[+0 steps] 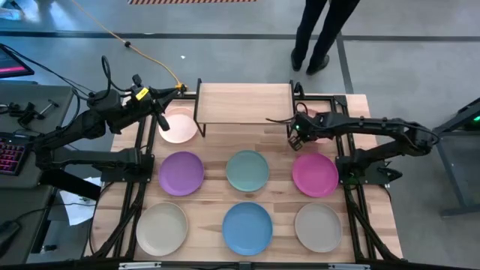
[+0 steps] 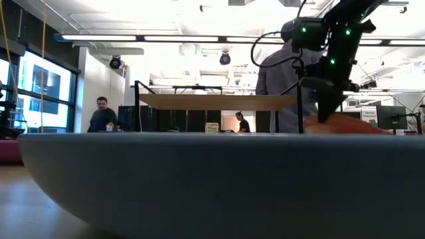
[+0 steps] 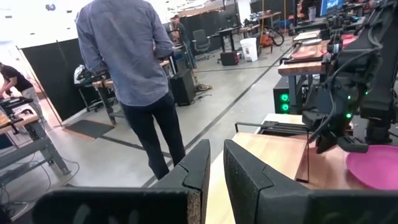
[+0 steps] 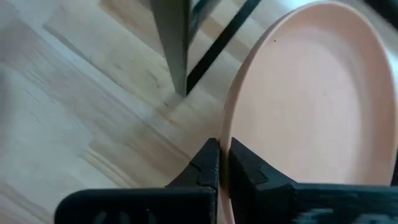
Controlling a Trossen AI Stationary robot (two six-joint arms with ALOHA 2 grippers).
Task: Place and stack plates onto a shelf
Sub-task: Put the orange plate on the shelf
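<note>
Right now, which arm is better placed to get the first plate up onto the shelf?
Probably the right. Its gripper looks pinched on the rim of a pale pink plate beside the shelf. The left gripper sits over the other pale pink plate, fingers nearly closed on nothing.

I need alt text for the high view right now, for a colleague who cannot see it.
Overhead: the shelf is bare, with seven plates showing on the table. The left tool is at the pink plate left of the shelf; the right tool is at the shelf's right end, above the magenta plate.
</note>
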